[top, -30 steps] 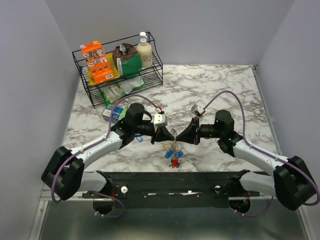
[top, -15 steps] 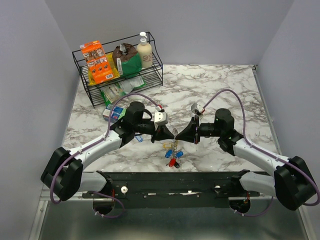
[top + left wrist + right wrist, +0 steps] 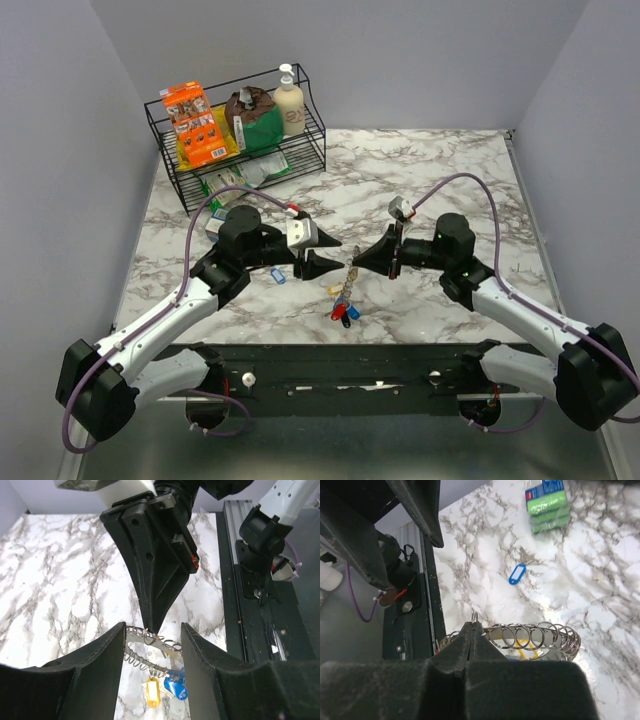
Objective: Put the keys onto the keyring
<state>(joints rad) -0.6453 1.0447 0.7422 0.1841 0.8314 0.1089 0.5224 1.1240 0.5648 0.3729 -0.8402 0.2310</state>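
Two grippers face each other mid-table. From above, the right gripper (image 3: 352,264) is clenched on the keyring (image 3: 348,282), with the keys (image 3: 343,313) bunched at its near end. The left gripper (image 3: 333,254), released, stands just left of it. A blue tag (image 3: 278,275) lies further left on the table (image 3: 420,170). Left wrist: spread fingers (image 3: 100,660) flank the keyring, with yellow and blue keys below. Right wrist: the shut tips pinch a small ring on the coiled keyring.
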